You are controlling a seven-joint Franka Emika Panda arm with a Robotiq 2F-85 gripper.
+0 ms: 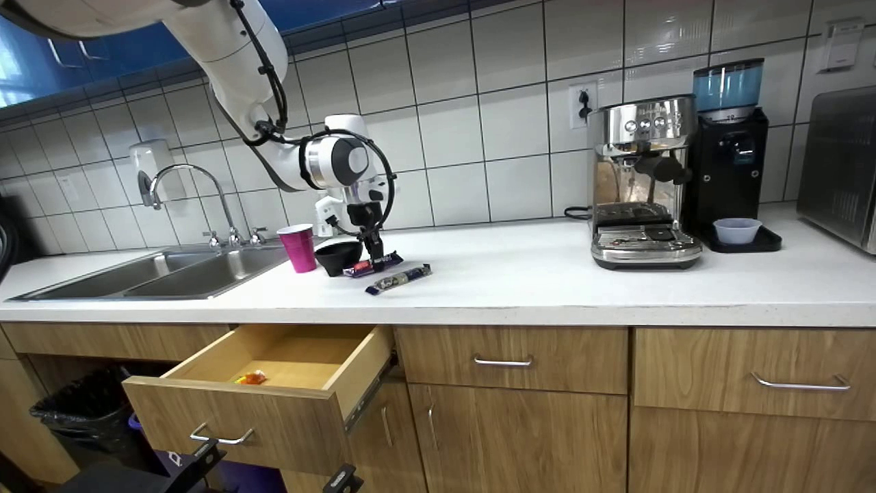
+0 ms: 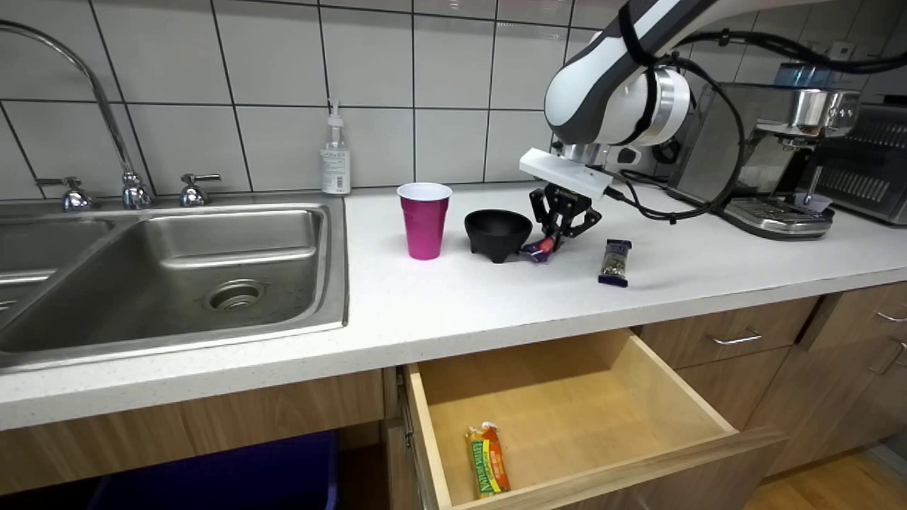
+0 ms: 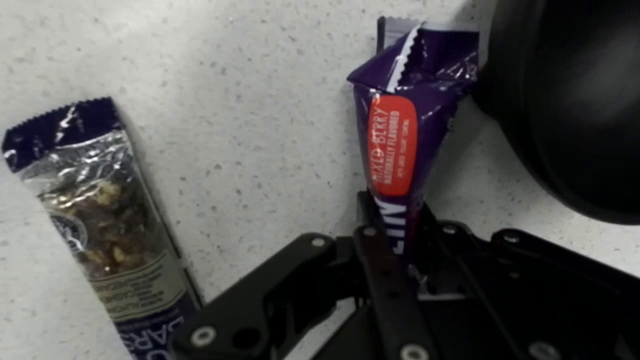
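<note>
Gripper (image 3: 395, 220): you have it clamped around the purple bar (image 3: 392, 142).
Purple bar: lying on the counter (image 3: 265, 120), one end just beside the black bowl (image 3: 575, 115).
Black bowl: swinging sideways, you could knock it.
Wrapper (image 3: 440, 102): slick-looking film may slip if you tug.

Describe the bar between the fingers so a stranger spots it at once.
To the right of the steel sink in both exterior views, a black bowl stands on the counter. Beside it, pinched by the fingers, is the purple-wrapped bar. Its red MIXED BERRY label sets it apart from the neighbouring bar, which has a clear window.
</note>
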